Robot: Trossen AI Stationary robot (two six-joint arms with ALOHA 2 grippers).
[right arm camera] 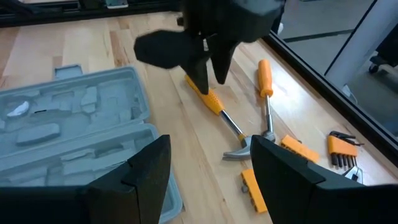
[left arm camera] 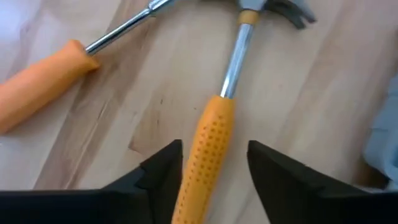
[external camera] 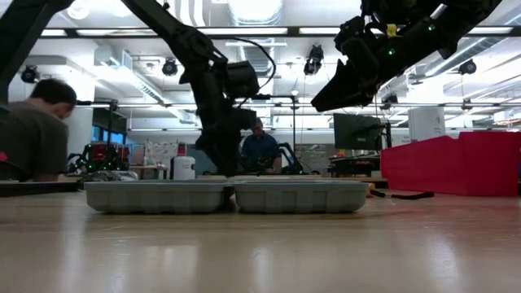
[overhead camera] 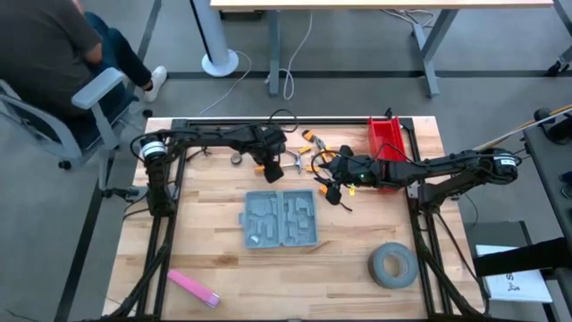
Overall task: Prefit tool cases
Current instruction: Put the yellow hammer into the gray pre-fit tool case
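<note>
Left gripper [left arm camera: 214, 165], jaws apart astride the hammer [left arm camera: 214, 134] handle, not clamped; right gripper [right arm camera: 205, 168] open, empty; tool case [overhead camera: 280, 218] mid-worktop: likely light, rigid, slippery plastic, best gripped by its rim.

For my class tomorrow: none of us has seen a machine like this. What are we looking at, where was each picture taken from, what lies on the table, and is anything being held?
These are two dark robot arms at a wooden table, each ending in a two-finger hand. One picture looks straight down from above, one looks level across the tabletop, and two come from cameras on the arms' wrists.

In the middle lies the blue-grey tool case, opened flat, its moulded recesses showing. Behind it are loose tools: a hammer with an orange handle, an orange-handled screwdriver and other small orange pieces. There is also a red bin, a grey tape roll and a pink object.

The left hand is open, its fingers either side of the hammer's handle without gripping it. The right hand is open and empty, raised above the table near the tools.
</note>
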